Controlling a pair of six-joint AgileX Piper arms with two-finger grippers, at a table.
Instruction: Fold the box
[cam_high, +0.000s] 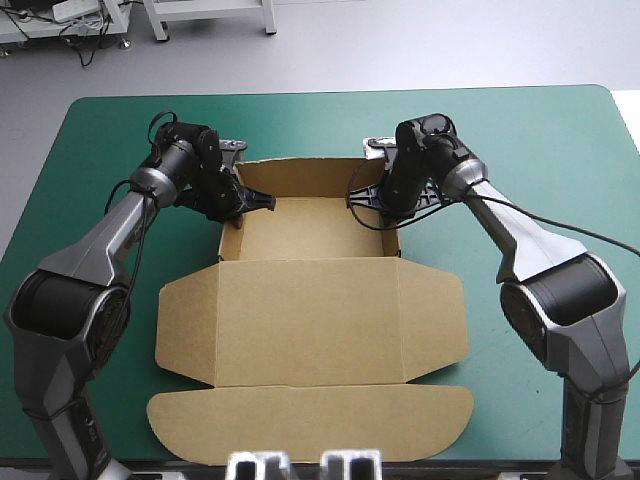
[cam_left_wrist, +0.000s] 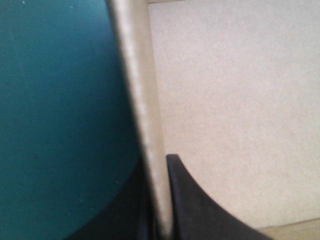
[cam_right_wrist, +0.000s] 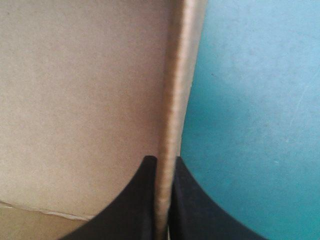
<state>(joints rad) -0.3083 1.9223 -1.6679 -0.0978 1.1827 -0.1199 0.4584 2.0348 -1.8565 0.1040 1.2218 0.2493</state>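
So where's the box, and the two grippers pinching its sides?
box (cam_high: 310, 320): high view, on its flat lid.
left gripper (cam_left_wrist: 156, 167): left wrist view, between the fingertips, on the clamped wall.
right gripper (cam_right_wrist: 164, 161): right wrist view, between the fingertips, on the clamped wall.

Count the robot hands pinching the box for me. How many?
2. The left gripper pinches the box on its left side, the right gripper on its right side.

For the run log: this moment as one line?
phase: walls raised | left tool: shut on box wall | right tool: shut on opposite wall | lid: flat, open
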